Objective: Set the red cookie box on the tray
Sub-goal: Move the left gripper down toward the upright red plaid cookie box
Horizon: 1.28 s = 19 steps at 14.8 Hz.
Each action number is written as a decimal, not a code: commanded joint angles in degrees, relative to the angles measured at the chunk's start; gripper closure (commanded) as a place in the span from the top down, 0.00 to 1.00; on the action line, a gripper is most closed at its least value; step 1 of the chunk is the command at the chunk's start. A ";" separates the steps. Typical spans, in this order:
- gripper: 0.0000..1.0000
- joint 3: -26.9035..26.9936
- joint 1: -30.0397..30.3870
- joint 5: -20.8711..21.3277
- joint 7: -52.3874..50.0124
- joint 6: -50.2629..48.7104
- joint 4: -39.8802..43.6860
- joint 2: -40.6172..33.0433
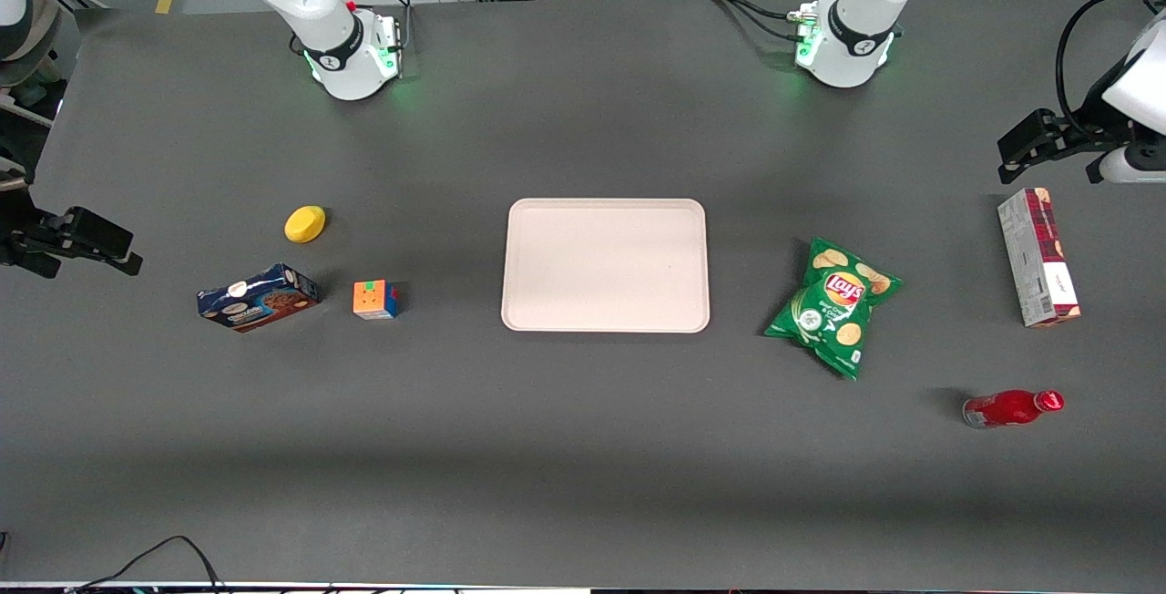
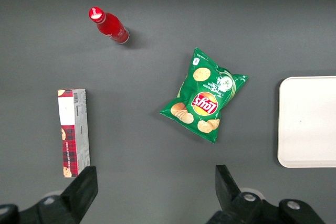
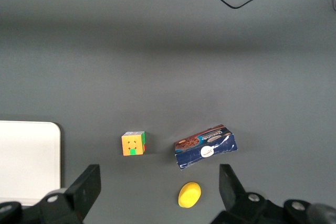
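The red cookie box (image 1: 1038, 258) lies flat on the dark tabletop (image 1: 583, 448) at the right edge of the front view, well apart from the tray (image 1: 605, 265) in the frame's centre. A green chip bag (image 1: 833, 305) lies between them, and a red bottle (image 1: 1012, 408) lies on its side nearer the camera than the box. The gripper (image 1: 1018, 155) hangs at the upper right, above the box's farther end, fingers (image 2: 84, 190) spread wide and holding nothing.
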 commanded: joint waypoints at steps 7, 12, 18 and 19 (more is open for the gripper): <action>1.00 0.37 -0.43 -0.17 2.06 -0.99 0.99 0.39; 1.00 6.42 -0.07 0.81 1.62 1.36 -4.62 0.92; 1.00 14.25 0.01 2.91 2.15 11.80 -16.56 1.18; 1.00 15.47 0.10 2.91 2.32 14.44 -19.20 1.10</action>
